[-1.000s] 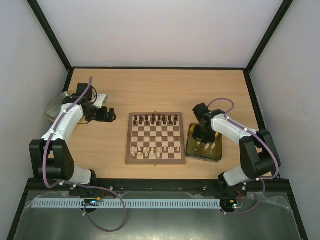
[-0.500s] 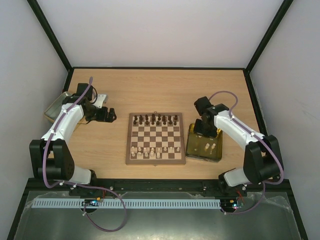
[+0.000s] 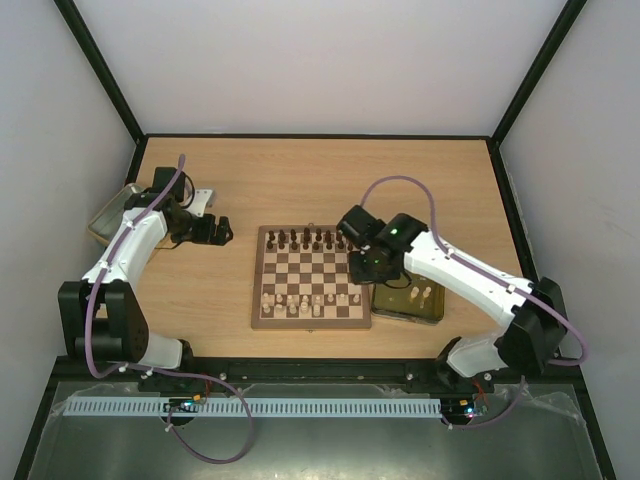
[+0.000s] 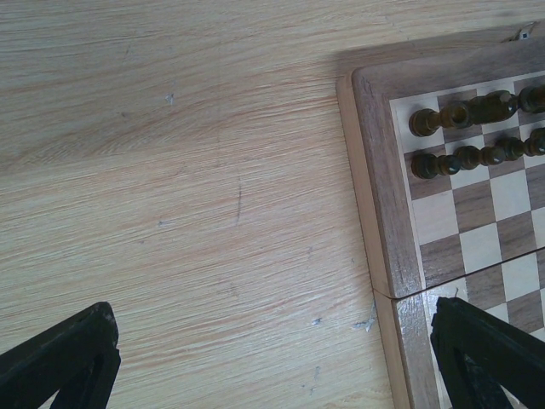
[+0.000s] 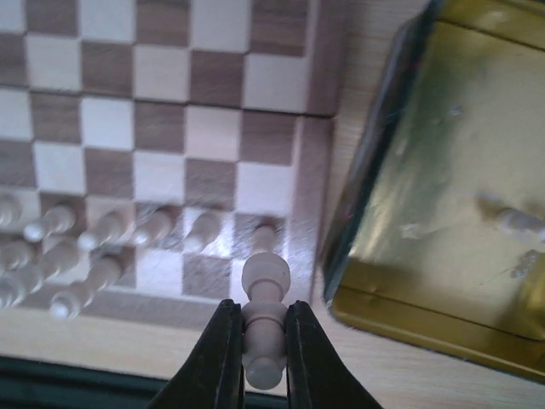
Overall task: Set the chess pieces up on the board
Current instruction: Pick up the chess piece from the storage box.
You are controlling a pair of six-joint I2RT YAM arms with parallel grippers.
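1. Fingers on the right arm [image 5: 217, 362]: shut tight on one pale cream piece [image 5: 266, 317], pinched across its body, round foot poking out past the fingertips.
2. Just beyond those fingertips: near right corner of the board [image 5: 308, 213], with a row of cream pieces [image 5: 111, 228] standing ahead and to the left of the fingers. Seemingly some bare squares in the nearest rank close to the fingertips, though the held piece hides part of it.
3. To the right of the fingers: shallow gold tray [image 5: 426, 153], just beside the board, with a few spare cream pieces [image 5: 515, 223] inside.
4. Fingers on the left arm [image 4: 68, 358]: spread wide, holding nothing, hovering over bare desk [image 4: 170, 213]. Far left corner of the board and its dark pieces [image 4: 464, 111] ahead and to the right of them.
5. Handling, as a judgement: very light, hard and stiff, turned wood by the look. No give under the pinch, smooth and round, so likely to swivel or squirt out if squeezed off-centre.
6. Best hold, as a judgement: across the narrow waist between head and foot, much as now, with the foot free to meet the square. Small foot and tall body, so prone to topple if let go tilted or brushed against its neighbours.
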